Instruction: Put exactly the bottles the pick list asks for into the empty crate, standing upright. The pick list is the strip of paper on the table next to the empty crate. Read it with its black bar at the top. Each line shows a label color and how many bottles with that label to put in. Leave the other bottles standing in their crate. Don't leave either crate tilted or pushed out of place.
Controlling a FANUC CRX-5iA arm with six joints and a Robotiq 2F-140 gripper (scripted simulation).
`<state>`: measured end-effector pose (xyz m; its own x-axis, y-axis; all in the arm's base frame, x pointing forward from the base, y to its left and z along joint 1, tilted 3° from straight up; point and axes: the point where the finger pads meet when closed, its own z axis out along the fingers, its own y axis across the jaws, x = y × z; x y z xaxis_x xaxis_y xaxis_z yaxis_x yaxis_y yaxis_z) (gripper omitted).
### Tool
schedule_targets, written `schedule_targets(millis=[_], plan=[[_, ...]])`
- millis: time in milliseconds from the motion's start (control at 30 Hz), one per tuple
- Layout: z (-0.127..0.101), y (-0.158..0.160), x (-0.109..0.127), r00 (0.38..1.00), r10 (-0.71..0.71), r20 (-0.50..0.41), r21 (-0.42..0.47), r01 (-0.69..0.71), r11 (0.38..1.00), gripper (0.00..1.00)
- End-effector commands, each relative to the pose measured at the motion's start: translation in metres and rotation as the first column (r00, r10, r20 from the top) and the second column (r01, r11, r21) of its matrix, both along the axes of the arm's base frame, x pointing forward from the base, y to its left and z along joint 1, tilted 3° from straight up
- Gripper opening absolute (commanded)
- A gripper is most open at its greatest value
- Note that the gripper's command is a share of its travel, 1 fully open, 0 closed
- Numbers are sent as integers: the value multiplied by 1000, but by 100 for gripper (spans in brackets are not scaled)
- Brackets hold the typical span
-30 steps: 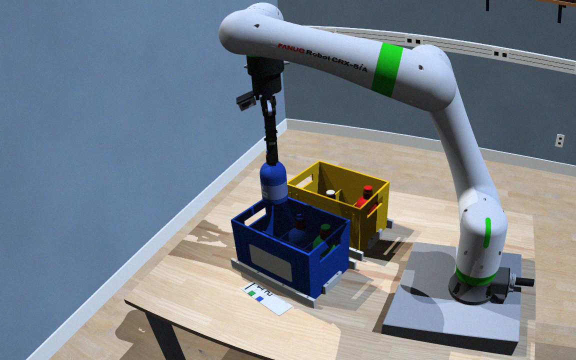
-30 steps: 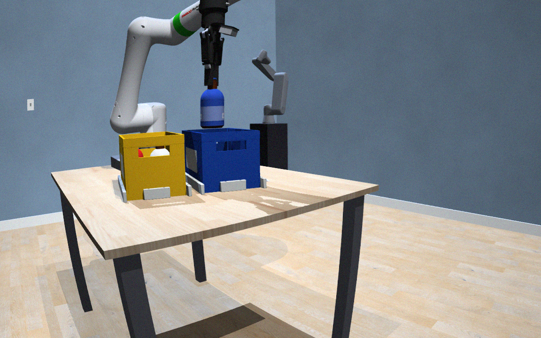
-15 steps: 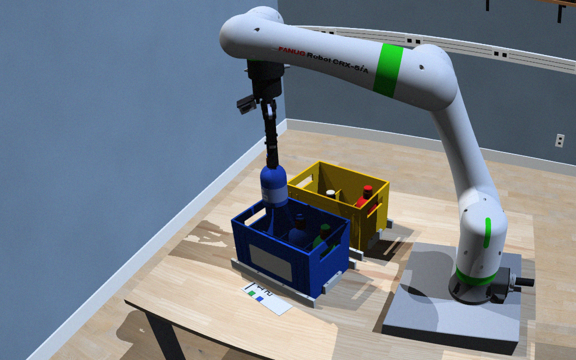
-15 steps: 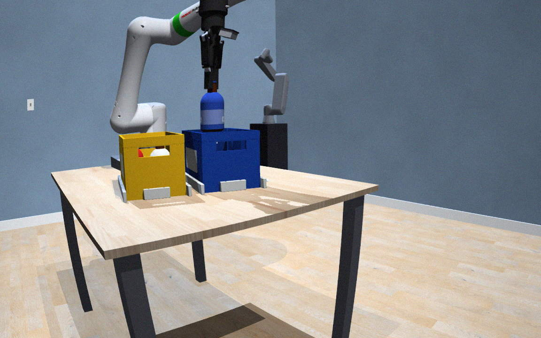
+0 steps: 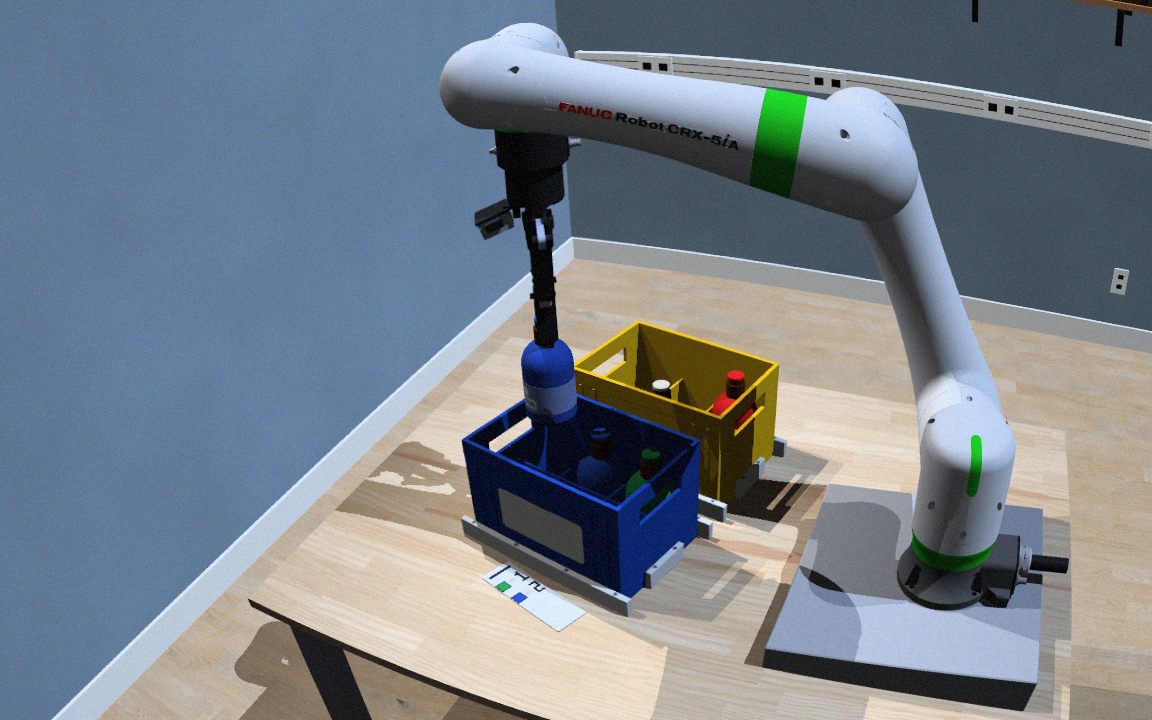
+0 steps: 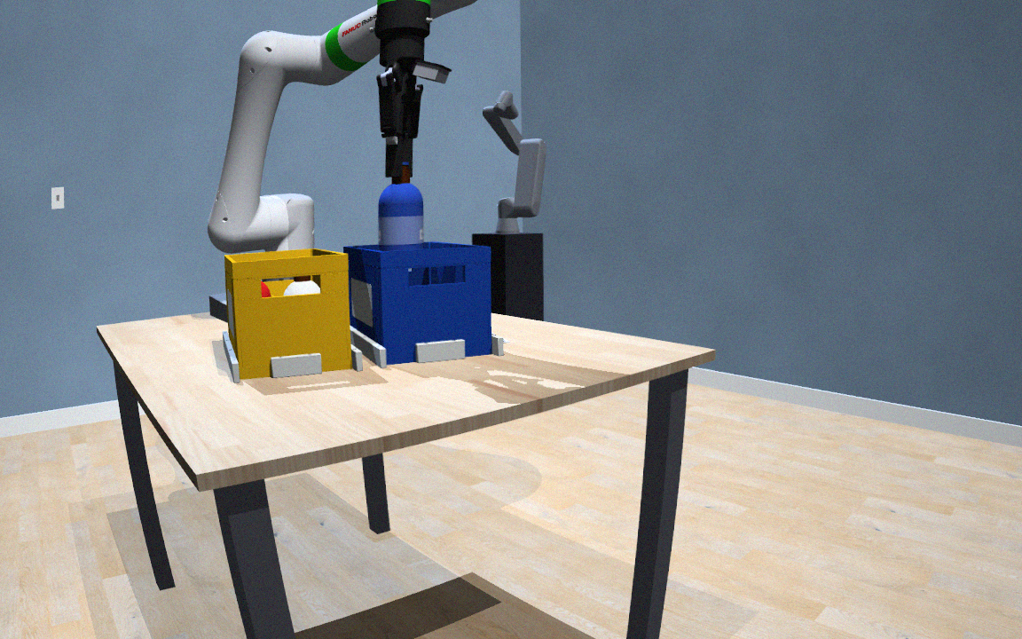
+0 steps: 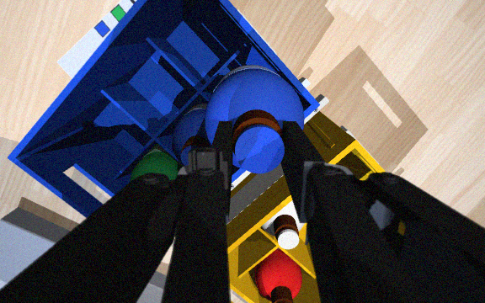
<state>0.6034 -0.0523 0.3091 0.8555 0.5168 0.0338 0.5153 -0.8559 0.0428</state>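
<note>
Exterior view: gripper (image 5: 545, 333) (image 6: 399, 168) (image 7: 257, 142) clamped on blue bottle (image 5: 549, 383) (image 6: 401, 214) (image 7: 253, 97), upright, base at blue crate's (image 5: 662, 528) (image 6: 435, 313) (image 7: 63, 94) rim, behind table's (image 5: 437, 662) (image 6: 451, 429) (image 7: 436, 25) near edge. Off-centre lowering could catch a divider, tilting it.

the manipulator arm (image 5: 947, 295) (image 6: 248, 143) has smooth, pale grey, rounded housings with small dark screw recesses, green bands and "fanuc robot crx-5ia" in red and black lettering; a black cable stub (image 5: 1048, 564) leaves its base. the pincer (image 5: 545, 338) (image 6: 398, 173) (image 7: 257, 142) is black and jointed.
</note>
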Motion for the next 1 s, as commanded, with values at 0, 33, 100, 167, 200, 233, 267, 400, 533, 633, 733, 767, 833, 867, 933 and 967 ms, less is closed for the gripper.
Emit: schedule_targets(millis=[0,33,100,167,200,233,267,400,533,633,733,767,833,867,933,967], plan=[[0,0,0,1000,0,3,-1,0,1000,10],[-1,0,0,1000,0,3,-1,0,1000,10],[-3,0,0,1000,0,3,-1,0,1000,10],[-5,0,0,1000,0,3,-1,0,1000,10],[-6,0,1,1000,0,3,-1,0,1000,10],[-7,0,1,1000,0,3,-1,0,1000,10],[-8,0,1,1000,0,3,-1,0,1000,10],[-12,-1,1,1000,0,3,-1,0,1000,10],[-14,-1,1,1000,0,3,-1,0,1000,10],[-17,-1,1,1000,0,3,-1,0,1000,10],[-20,-1,1,1000,0,3,-1,0,1000,10],[-21,-1,1,1000,0,3,-1,0,1000,10],[-23,-1,1,1000,0,3,-1,0,1000,10],[-24,-1,2,1000,0,3,-1,0,1000,10],[-26,-1,2,1000,0,3,-1,0,1000,10],[-27,-1,2,1000,0,3,-1,0,1000,10]])
